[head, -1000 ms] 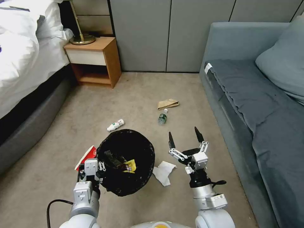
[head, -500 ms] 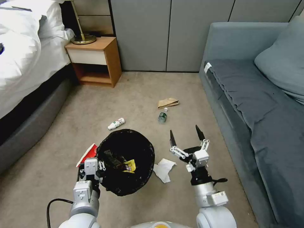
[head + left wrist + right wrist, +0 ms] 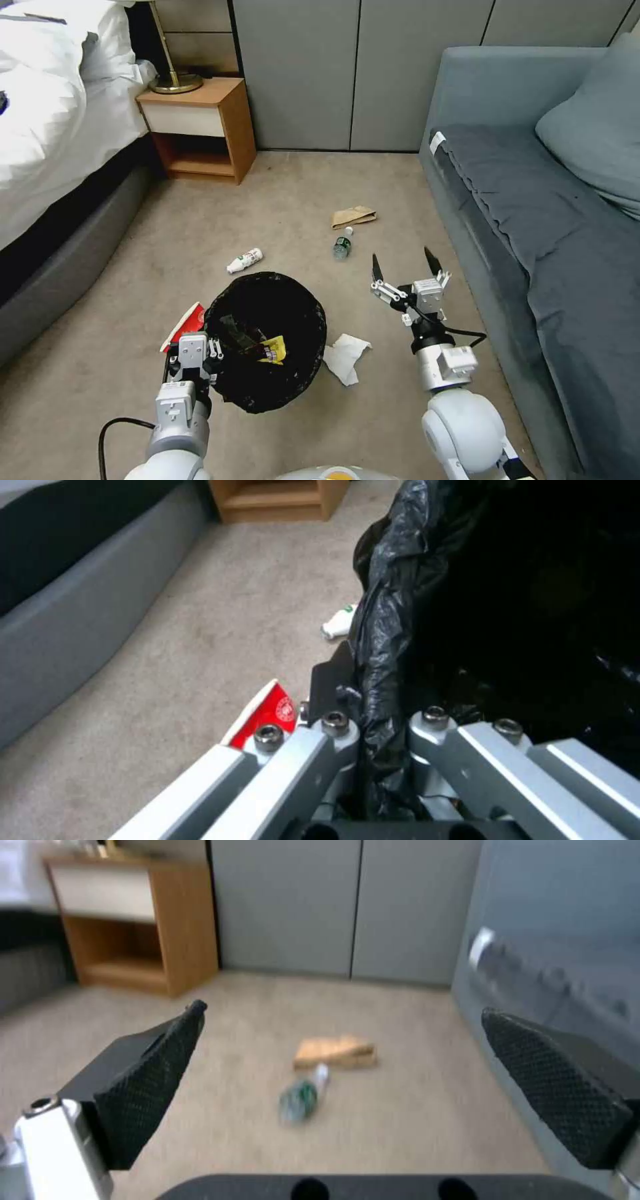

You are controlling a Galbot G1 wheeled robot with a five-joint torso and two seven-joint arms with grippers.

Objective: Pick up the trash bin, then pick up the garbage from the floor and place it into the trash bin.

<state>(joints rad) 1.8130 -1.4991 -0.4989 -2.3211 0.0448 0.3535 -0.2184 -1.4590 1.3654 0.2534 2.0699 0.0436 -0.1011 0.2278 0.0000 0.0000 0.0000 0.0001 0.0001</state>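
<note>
The trash bin (image 3: 267, 307), lined with a black bag (image 3: 393, 610), hangs at my lower left, and my left gripper (image 3: 199, 352) is shut on its near rim. Inside it lies a yellow wrapper (image 3: 273, 349). My right gripper (image 3: 403, 259) hovers open above the carpet, its jaws wide apart and empty. Just beyond it lie a clear bottle (image 3: 343, 245) (image 3: 301, 1094) and a brown paper bag (image 3: 353, 217) (image 3: 337, 1052). Crumpled white paper (image 3: 345, 357) rests between bin and right arm. A white bottle (image 3: 244, 261) (image 3: 339, 625) and a red wrapper (image 3: 185, 325) (image 3: 270, 712) lie by the bin.
A grey sofa (image 3: 533, 220) runs along the right. The bed (image 3: 47, 133) fills the left side. A wooden nightstand (image 3: 200, 127) (image 3: 127, 920) with a lamp base stands at the back left, grey cabinet doors (image 3: 353, 73) behind. Open carpet lies in the middle.
My right gripper has reached forward, away from the white paper and closer to the clear bottle, still open. The left gripper and the bin have stayed put.
</note>
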